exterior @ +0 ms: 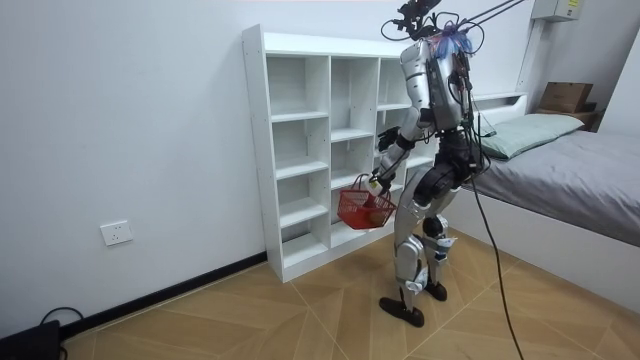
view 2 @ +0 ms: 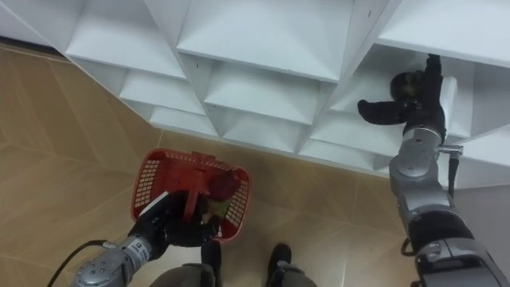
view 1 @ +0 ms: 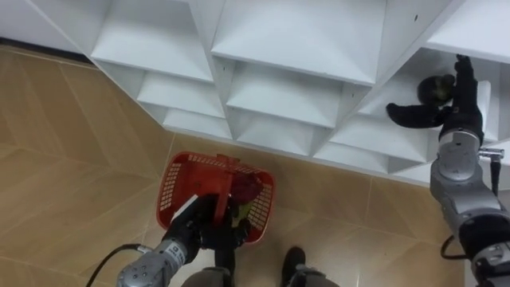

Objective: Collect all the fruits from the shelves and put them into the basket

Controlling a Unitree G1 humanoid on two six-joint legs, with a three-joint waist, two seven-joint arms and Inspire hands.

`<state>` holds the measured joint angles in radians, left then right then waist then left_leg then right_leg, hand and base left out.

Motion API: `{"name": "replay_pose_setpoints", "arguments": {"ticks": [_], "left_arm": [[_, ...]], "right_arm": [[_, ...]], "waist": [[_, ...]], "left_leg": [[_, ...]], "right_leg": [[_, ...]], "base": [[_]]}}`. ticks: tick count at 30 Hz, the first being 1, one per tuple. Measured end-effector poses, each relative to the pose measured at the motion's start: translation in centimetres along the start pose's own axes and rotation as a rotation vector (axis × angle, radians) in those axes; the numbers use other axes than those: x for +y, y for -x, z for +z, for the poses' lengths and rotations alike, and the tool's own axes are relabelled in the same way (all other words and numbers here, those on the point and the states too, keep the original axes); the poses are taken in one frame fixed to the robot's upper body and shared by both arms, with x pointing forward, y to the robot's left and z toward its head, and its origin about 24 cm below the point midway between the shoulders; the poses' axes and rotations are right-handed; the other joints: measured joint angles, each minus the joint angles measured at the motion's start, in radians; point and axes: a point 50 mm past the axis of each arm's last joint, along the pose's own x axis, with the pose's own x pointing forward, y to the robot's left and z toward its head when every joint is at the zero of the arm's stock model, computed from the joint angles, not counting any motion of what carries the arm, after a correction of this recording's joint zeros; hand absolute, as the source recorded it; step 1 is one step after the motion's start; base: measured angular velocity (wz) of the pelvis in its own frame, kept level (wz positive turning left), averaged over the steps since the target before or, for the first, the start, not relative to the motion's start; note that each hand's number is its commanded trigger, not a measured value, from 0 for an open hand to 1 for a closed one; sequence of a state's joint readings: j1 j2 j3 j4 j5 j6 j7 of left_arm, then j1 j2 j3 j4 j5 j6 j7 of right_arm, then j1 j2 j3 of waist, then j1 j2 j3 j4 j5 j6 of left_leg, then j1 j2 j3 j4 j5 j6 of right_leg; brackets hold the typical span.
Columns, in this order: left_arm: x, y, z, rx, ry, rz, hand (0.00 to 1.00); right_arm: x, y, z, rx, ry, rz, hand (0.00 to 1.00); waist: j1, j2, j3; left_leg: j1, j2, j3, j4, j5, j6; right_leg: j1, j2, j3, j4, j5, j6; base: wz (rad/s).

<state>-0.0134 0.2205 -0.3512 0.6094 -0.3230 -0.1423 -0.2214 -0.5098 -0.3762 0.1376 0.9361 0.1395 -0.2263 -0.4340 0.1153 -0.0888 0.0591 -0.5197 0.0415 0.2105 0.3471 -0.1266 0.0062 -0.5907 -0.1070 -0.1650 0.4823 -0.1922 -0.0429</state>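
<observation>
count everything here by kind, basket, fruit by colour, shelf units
red basket: 1
white shelf unit: 1
dark fruit on the shelf: 1
dark red fruit in the basket: 1
yellow-green fruit in the basket: 1
total: 5 (more fruit may be hidden in the basket)

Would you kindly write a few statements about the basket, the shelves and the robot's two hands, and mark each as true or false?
1. The left hand is curled round the handle of the red basket. True.
2. The basket is empty. False: a red fruit lies in it.
3. The right hand reaches into a shelf compartment, fingers straight, beside a dark round fruit. True.
4. The basket stands on the floor. False: the room view shows it hanging above the floor from the left hand.
5. The shelf unit is dark brown. False: it is white.
</observation>
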Motion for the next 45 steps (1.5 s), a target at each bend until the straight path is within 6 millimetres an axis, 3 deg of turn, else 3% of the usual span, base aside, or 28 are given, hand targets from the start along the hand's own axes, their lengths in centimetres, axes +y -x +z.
{"name": "replay_pose_setpoints", "arguments": {"ticks": [1,2,3,14,37,42,45], "left_arm": [[0.0,0.0,0.0,0.002,0.000,0.002,1.00],[0.0,0.0,0.0,0.006,0.000,0.009,1.00],[0.0,0.0,-0.1,0.010,0.001,0.015,1.00],[0.1,-0.4,0.5,-0.004,-0.008,0.017,1.00],[0.4,-1.0,1.4,-0.009,-0.024,0.012,1.00],[0.5,-0.9,1.4,-0.011,0.001,0.018,1.00],[0.4,-1.0,1.5,-0.021,0.042,0.037,1.00]], "right_arm": [[0.0,0.0,0.0,0.000,0.006,0.001,0.29],[0.0,0.0,-0.1,0.000,0.023,0.004,0.68],[0.0,0.0,-0.1,-0.001,0.032,0.006,1.00],[-1.5,-0.5,0.0,-0.014,0.068,-0.034,1.00],[-0.8,-0.4,-0.8,0.034,0.151,0.054,1.00],[-0.9,-0.4,-0.8,0.051,0.106,0.046,1.00],[-0.9,-0.5,-0.9,0.095,-0.013,0.021,1.00]], "waist": [[0.000,0.000,0.0000],[0.000,0.000,0.0000],[0.000,0.000,0.0000],[0.001,0.000,0.0000],[0.001,-0.013,0.0077],[0.003,-0.013,0.0076],[0.002,-0.013,0.0075]], "left_leg": [[-0.001,0.000,-0.001,0.000,0.000,0.000],[-0.002,0.000,-0.003,0.000,0.000,0.000],[-0.003,0.000,-0.004,0.000,0.000,0.000],[-0.011,0.002,-0.017,-0.002,0.000,0.000],[-0.012,0.004,-0.023,-0.003,0.000,0.000],[-0.009,0.005,-0.022,-0.004,0.000,0.000],[-0.007,0.007,-0.019,-0.005,0.000,0.000]], "right_leg": [[0.000,0.000,-0.001,-0.001,0.000,0.000],[0.000,0.000,-0.003,-0.001,0.000,0.000],[0.000,0.000,-0.003,-0.002,0.000,0.000],[0.007,0.003,-0.018,-0.019,0.002,0.000],[0.017,0.003,-0.028,-0.034,0.003,0.001],[0.017,0.003,-0.027,-0.034,0.004,0.002],[0.020,0.003,-0.027,-0.033,0.004,0.001]], "base": [[0.04],[0.03],[0.00],[0.02],[0.01],[0.00],[0.00]]}}
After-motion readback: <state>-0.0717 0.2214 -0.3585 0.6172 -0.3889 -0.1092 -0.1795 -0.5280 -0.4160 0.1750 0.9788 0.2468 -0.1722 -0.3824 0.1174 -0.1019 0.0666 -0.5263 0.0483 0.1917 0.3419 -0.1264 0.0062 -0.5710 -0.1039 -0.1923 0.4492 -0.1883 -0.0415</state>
